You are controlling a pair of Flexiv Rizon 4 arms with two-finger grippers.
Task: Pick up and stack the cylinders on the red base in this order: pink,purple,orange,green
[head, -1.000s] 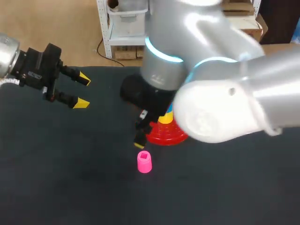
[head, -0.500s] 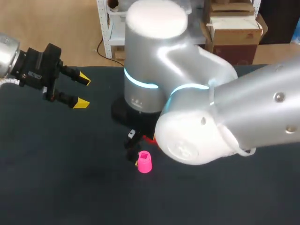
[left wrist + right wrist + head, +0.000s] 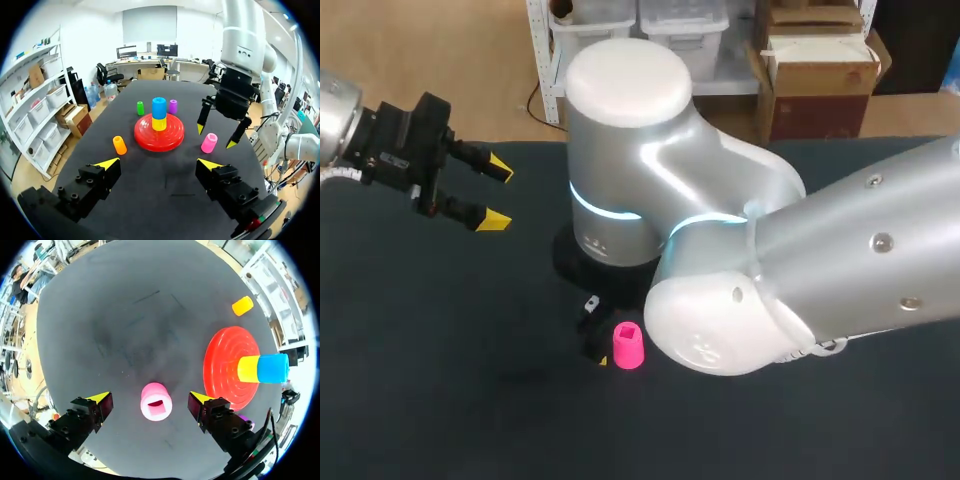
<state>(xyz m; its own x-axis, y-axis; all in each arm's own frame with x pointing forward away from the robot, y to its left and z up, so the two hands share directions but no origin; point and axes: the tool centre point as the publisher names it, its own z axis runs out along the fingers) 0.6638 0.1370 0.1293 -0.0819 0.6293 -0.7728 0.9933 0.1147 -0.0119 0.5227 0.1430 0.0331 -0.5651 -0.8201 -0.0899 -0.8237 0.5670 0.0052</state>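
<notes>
Right gripper (image 3: 150, 396) spread either side of the small pink plastic cylinder (image 3: 156, 401) — centre it, settle low, then pinch evenly.

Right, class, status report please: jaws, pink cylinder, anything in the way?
Right jaws open, straddling the pink cylinder, not touching. Left jaws open, off to the side. Red base already carries yellow cylinder and blue cylinder; nothing blocks the grasp.

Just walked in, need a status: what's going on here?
The right gripper hangs open over the pink cylinder, a finger on each side, not touching it. The left gripper is open and empty, off to the side. The red base carries a yellow cylinder under a blue cylinder; orange cylinder, green cylinder and purple cylinder stand around it.
</notes>
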